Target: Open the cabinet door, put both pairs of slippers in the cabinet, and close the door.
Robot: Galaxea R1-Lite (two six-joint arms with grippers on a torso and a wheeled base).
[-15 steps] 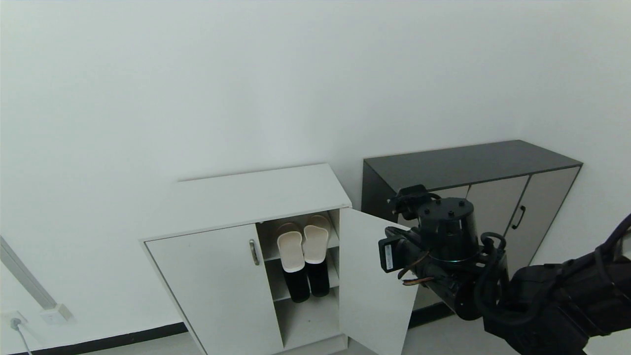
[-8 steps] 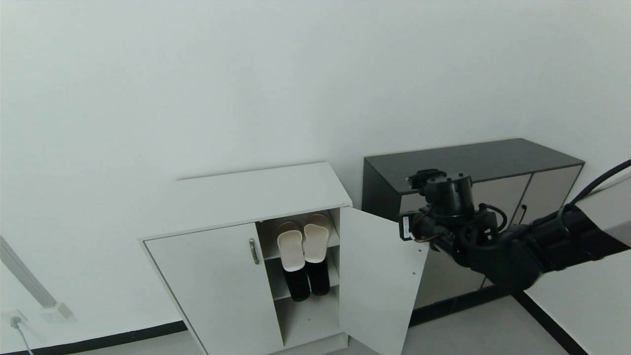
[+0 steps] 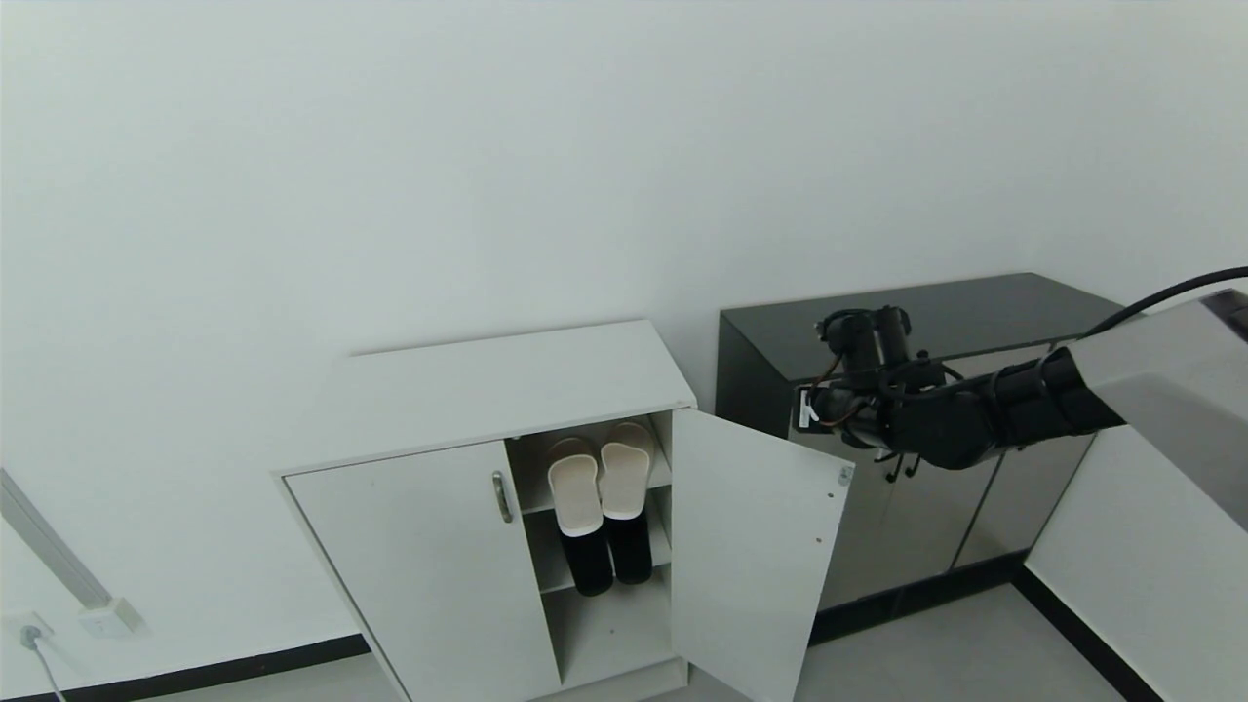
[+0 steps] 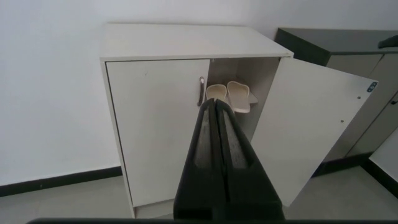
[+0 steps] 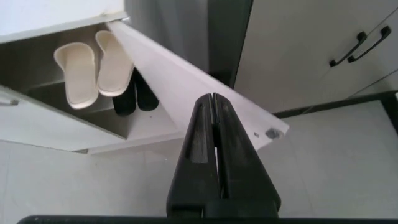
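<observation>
- Head view: white wooden two-door cabinet (image 3: 507, 385) set back against the white wall (image 3: 487, 146). Left door (image 3: 419, 565) shut, with an upright metal handle (image 3: 500, 497) by its inner edge.
- Right door (image 3: 751, 556) swung wide with its inner face showing. Free edge out to the right, in front of the low dark grey cabinet (image 3: 926, 317) just beside.
- Pair of beige slippers (image 3: 600, 483) side by side on the upper shelf, and a pair of black slippers (image 3: 609, 556) directly under them on the middle shelf. Long axes running front to back, near ends reaching over the shelf fronts. Cannot tell toe from heel.
- Open grey floor (image 3: 926, 653) in front of the door's free edge. Black right arm (image 3: 965, 419) stretched in from the right, wrist above the door's top outer corner and apart from it.
- Left wrist view: left tool (image 4: 214, 102) narrow, fingers pressed together and holding nothing. Set well back from the cabinet, aimed at the handle and the opening beside it.
- Right wrist view: right tool (image 5: 213, 98) narrow as well, fingers together on nothing, over the right door's top edge near its free corner.
- Both pairs lying on their shelves beyond that edge, beige above black. Floor open on the door's outer side, along the foot of the dark grey cabinet.
</observation>
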